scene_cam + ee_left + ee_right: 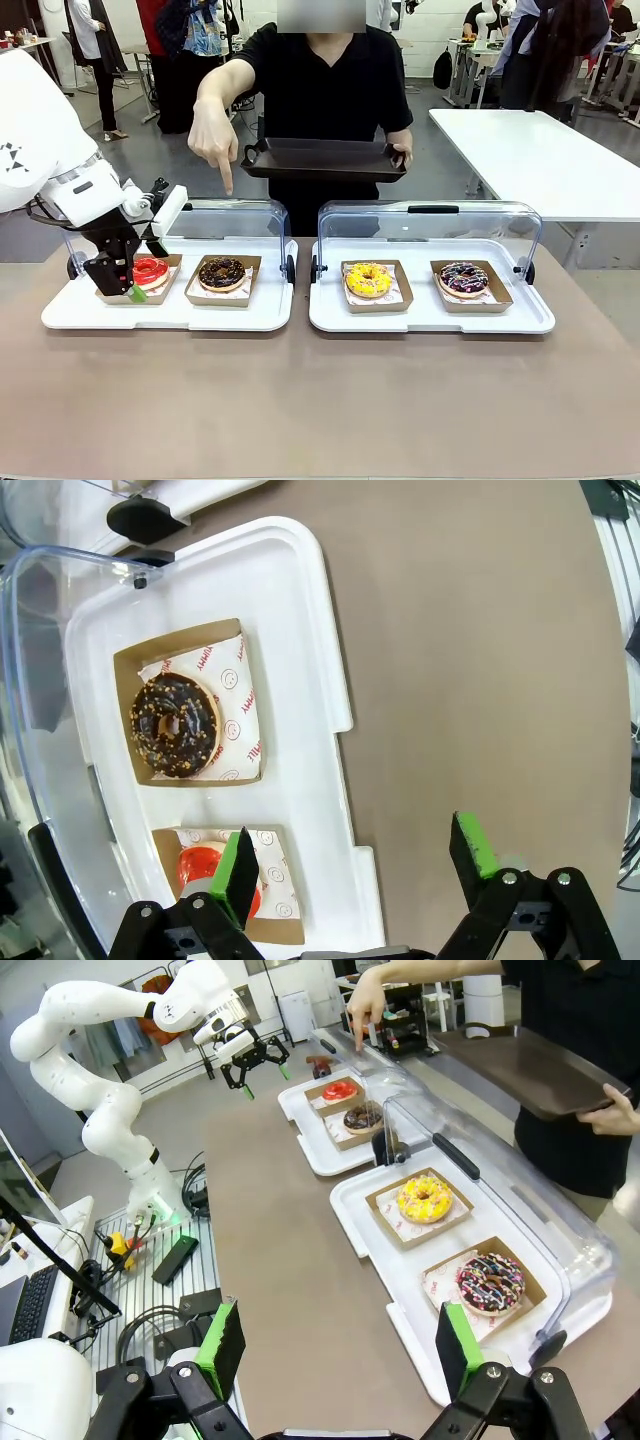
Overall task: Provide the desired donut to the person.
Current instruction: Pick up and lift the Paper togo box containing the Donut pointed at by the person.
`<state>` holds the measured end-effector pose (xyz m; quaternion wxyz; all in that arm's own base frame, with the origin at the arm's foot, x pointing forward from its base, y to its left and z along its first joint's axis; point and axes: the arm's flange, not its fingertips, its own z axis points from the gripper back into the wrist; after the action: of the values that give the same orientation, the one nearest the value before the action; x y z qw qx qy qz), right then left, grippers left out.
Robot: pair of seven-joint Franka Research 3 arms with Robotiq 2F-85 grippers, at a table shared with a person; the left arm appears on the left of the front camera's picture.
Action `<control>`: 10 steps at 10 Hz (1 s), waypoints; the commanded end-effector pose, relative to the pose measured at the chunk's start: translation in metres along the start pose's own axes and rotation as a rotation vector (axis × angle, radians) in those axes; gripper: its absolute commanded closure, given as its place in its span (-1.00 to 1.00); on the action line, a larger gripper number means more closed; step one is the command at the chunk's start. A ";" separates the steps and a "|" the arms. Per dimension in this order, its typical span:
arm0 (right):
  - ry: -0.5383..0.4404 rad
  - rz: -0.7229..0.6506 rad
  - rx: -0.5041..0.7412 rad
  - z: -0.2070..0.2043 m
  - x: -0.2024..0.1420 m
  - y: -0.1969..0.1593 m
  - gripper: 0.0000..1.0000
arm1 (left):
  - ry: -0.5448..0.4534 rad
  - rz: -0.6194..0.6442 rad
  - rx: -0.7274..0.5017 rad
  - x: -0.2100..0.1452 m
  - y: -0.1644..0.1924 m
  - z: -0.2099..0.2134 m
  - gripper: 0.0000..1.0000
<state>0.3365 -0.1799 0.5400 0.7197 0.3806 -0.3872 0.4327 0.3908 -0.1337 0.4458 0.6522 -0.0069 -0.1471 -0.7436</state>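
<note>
Briefly: logged L gripper [355, 865] w/ fingers wide apart at near-left corner of left white tray [170, 312], one pad over red donut [150, 270], other past tray's near edge. Found choc donut [222, 273] in its box at right end of same tray. Saw person's hand [212, 130] pointing down over that end, dark tray [322, 158] held in other hand. Noted R gripper [338, 1345] fingers apart, holding nothing.

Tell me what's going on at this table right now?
The person holds a dark serving tray in one hand and points down with the other hand, seemingly at the chocolate donut in the left display tray. The left gripper hangs open over that tray's near edge, by the red donut. The right gripper is open, away from the donuts. Nothing is gripped.
</note>
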 end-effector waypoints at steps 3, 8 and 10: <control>-0.014 -0.002 0.008 0.000 0.000 0.000 -1.00 | 0.037 0.009 -0.019 0.007 0.010 -0.013 -1.00; -0.014 -0.002 0.008 0.000 0.000 0.000 -1.00 | 0.188 -0.030 -0.100 0.036 0.050 -0.063 -1.00; -0.014 -0.002 0.008 0.000 0.000 0.000 -1.00 | 0.208 0.006 -0.101 0.032 0.061 -0.077 -1.00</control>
<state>0.3365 -0.1797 0.5400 0.7196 0.3809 -0.3870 0.4329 0.4511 -0.1884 0.3911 0.6520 0.0235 -0.0487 -0.7563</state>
